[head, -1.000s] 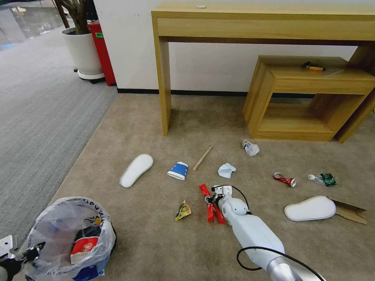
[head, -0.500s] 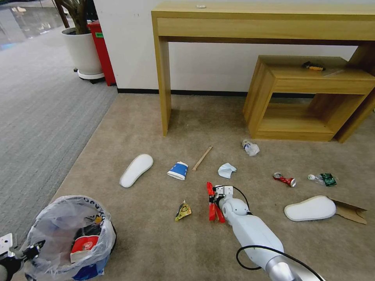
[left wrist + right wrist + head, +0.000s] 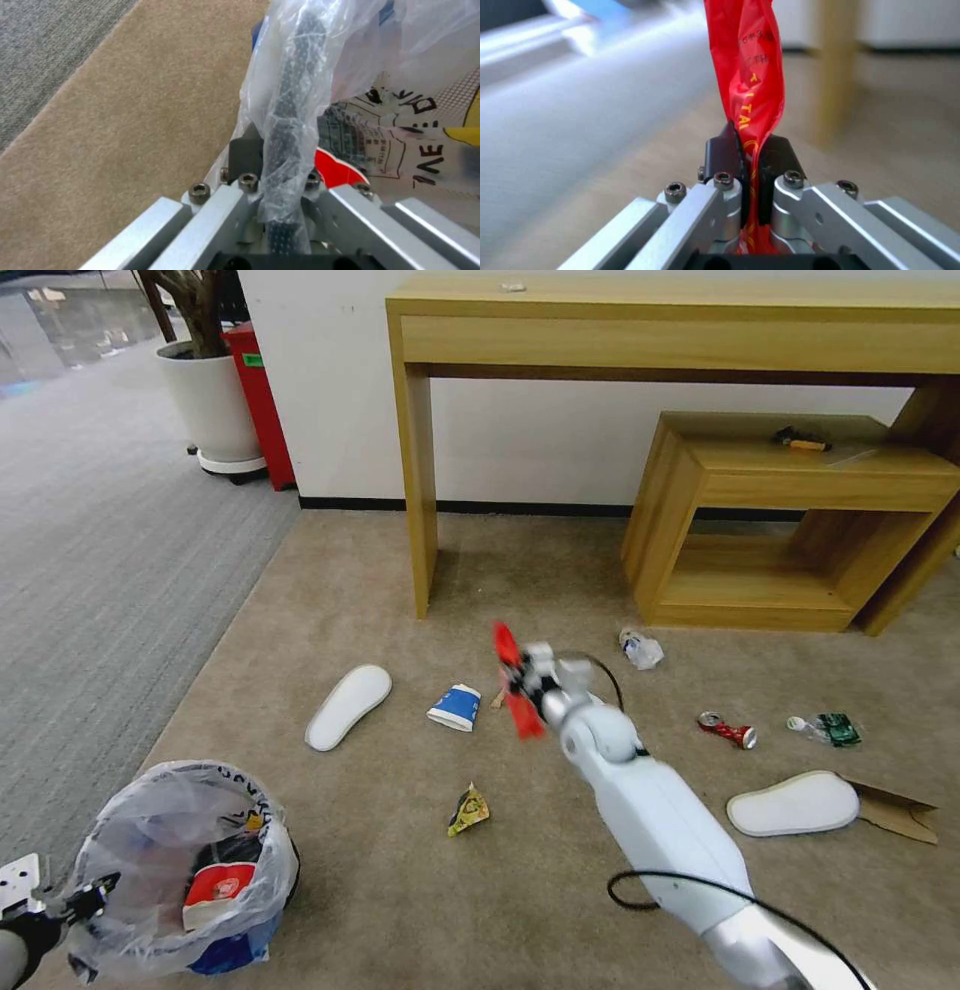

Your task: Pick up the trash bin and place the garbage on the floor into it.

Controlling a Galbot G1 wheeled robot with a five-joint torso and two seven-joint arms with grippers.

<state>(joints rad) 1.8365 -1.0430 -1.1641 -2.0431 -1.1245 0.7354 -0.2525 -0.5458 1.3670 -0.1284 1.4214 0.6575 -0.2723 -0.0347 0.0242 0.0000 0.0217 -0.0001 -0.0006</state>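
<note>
Near left: left gripper (image 3: 85, 902) clamped on the mesh rim of the small black bag-lined trash bin (image 3: 185, 870), seen close in the left wrist view (image 3: 290, 123). Mid: right gripper (image 3: 522, 680) pinching a long red plastic wrapper (image 3: 512, 682), raised above the beige short-pile carpet (image 3: 380, 890); pads (image 3: 723, 153) tight on the film (image 3: 752, 75). Beyond on carpet: yellow crumpled wrapper (image 3: 468, 809), white foam insole (image 3: 348, 706), blue paper cup (image 3: 456, 707), crushed red can (image 3: 727, 730).
</note>
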